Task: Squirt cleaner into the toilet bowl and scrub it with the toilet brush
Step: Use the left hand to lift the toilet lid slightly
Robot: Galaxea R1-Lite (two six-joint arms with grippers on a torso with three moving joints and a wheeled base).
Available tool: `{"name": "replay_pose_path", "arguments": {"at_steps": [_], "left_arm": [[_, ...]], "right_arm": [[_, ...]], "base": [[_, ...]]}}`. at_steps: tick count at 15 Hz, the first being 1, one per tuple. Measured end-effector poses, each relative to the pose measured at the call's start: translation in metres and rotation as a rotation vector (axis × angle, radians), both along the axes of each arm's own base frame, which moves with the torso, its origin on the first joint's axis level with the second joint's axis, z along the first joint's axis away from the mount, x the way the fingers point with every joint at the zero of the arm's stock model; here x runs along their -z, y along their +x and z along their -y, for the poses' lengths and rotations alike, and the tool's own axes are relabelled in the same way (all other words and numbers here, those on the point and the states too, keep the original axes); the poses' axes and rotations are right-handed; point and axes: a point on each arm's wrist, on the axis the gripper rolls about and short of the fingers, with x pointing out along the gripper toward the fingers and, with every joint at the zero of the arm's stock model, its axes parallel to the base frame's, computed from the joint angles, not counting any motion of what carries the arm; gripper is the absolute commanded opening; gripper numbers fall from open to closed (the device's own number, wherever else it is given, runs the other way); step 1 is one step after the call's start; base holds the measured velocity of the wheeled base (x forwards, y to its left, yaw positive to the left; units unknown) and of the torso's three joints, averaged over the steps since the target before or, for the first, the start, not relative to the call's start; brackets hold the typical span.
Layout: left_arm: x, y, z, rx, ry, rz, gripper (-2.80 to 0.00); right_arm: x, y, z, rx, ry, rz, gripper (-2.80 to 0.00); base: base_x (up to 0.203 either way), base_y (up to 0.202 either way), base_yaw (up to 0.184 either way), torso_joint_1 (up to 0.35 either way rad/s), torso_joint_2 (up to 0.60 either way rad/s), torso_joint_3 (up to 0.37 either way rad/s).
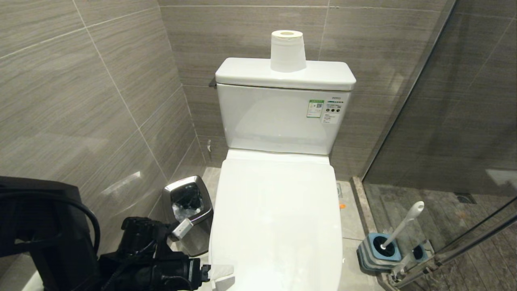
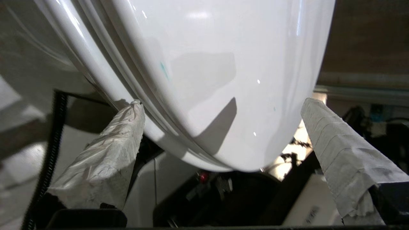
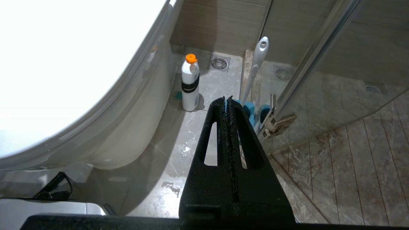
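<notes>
The left gripper (image 2: 220,140) is at 7 o'clock in the head view, at the front left edge of the toilet; its jaws stand wide apart and hold nothing. In the left wrist view its two tape-wrapped fingers (image 2: 105,159) flank the rounded front of the closed lid (image 1: 278,218), one fingertip touching the rim seam, the other clear of the lid. The right gripper (image 3: 228,100) appears only in the right wrist view; its black jaws are pressed together and empty, and it hangs above the wet floor (image 3: 179,153) beside the toilet. The lid lies flat at 6 o'clock in the head view, so the bowl is hidden. The brush (image 1: 400,228) stands at 4 o'clock, leaning in its blue-grey holder (image 1: 377,252) on the floor, next to the hinge of the glass door (image 1: 452,121); its white handle tilts up toward 1 o'clock. In the right wrist view a white bottle (image 3: 190,83) with an orange cap and a black band stands upright on the floor, close to the toilet base, with a small turquoise patch (image 3: 178,95) just beside it. A steel bin (image 1: 189,212) sits at 8 o'clock, touching the wall (image 1: 80,101). The tank (image 1: 282,117) is at 12 o'clock, and a paper roll (image 1: 287,50) stands upright on its cover.
</notes>
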Motion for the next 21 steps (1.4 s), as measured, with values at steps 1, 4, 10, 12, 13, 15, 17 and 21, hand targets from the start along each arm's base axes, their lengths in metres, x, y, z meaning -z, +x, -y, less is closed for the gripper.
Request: {"name": "replay_pose_path", "arguments": {"at_steps": [1,4,10,12,13,15,17,21], "left_arm": [[0.000,0.002,0.000,-0.017,0.002,0.015,0.00],[0.001,0.003,0.000,-0.025,0.004,0.016,0.00],[0.007,0.001,0.001,0.009,0.034,0.029,0.00],[0.009,-0.002,0.003,0.036,0.047,0.035,0.00],[0.010,-0.003,0.004,0.056,0.059,0.046,0.00],[0.012,-0.007,0.007,0.085,0.071,0.055,0.00],[0.012,-0.008,0.009,0.096,0.074,0.053,0.00],[0.013,-0.010,0.014,0.112,0.097,0.070,0.00]], "right_arm": [[0.000,0.000,0.000,0.000,0.000,0.000,-2.80],[0.000,0.000,0.000,0.000,0.000,0.000,-2.80],[0.000,0.000,0.000,0.000,0.000,0.000,-2.80],[0.000,0.000,0.000,0.000,0.000,0.000,-2.80],[0.000,0.000,0.000,0.000,0.000,0.000,-2.80],[0.000,0.000,0.000,0.000,0.000,0.000,-2.80],[0.000,0.000,0.000,0.001,0.000,-0.001,-2.80],[0.000,0.000,0.000,0.000,0.000,-0.001,-2.80]], "base": [[0.000,0.000,0.000,0.000,0.00,0.000],[0.000,0.000,0.000,0.000,0.00,0.000],[0.000,0.000,0.000,0.000,0.00,0.000],[0.000,0.000,0.000,0.000,0.00,0.000],[0.000,0.000,0.000,0.000,0.00,0.000],[0.000,0.000,0.000,0.000,0.00,0.000],[0.000,0.000,0.000,0.000,0.00,0.000],[0.000,0.000,0.000,0.000,0.00,0.000]]}}
